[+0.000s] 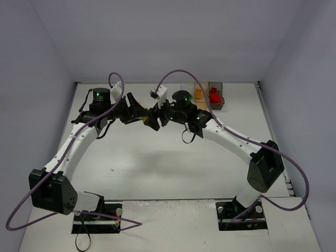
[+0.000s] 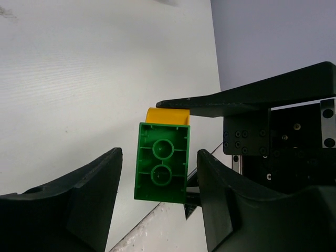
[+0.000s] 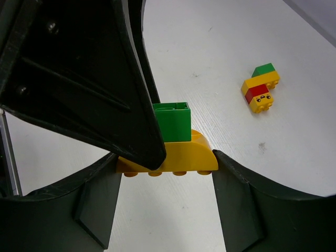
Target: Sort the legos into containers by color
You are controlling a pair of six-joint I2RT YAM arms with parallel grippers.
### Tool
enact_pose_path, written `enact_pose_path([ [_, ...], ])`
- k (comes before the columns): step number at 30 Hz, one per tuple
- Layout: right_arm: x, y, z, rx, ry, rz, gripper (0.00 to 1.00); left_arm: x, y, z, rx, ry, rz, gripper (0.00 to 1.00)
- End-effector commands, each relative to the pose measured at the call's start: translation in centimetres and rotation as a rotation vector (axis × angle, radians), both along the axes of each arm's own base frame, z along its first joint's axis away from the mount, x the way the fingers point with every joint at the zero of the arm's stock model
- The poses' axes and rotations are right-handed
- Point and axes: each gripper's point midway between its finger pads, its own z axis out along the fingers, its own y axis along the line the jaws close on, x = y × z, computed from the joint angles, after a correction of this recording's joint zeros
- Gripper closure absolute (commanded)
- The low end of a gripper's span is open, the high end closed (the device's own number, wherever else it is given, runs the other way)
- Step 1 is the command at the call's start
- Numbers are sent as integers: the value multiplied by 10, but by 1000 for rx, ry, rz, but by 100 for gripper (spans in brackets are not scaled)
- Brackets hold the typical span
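Left gripper point(image 2: 160, 164), jaws parted, straddles the green brick point(image 2: 161, 169) with a gap at each finger. Right gripper point(image 3: 165, 163) is closed on the yellow brick point(image 3: 184, 157) joined to it, the brick spanning finger to finger.

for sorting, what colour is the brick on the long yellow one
Green brick, clearest in the right wrist view.

Overhead from behind; wrist views close, share green-yellow lego point(image 2: 161, 169).
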Motion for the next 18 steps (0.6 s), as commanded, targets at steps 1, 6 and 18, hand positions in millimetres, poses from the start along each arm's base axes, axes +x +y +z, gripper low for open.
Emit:
enact_pose_path([
  [1, -2, 0, 42, 86, -103, 6, 88, 5, 7, 40, 18, -147, 24, 47],
  [6, -4, -1, 39, 78, -97, 7, 88, 12, 7, 49, 3, -172, 46, 47],
  [18, -4, -2, 40, 76, -100, 6, 88, 11, 6, 43, -8, -156, 48, 63],
])
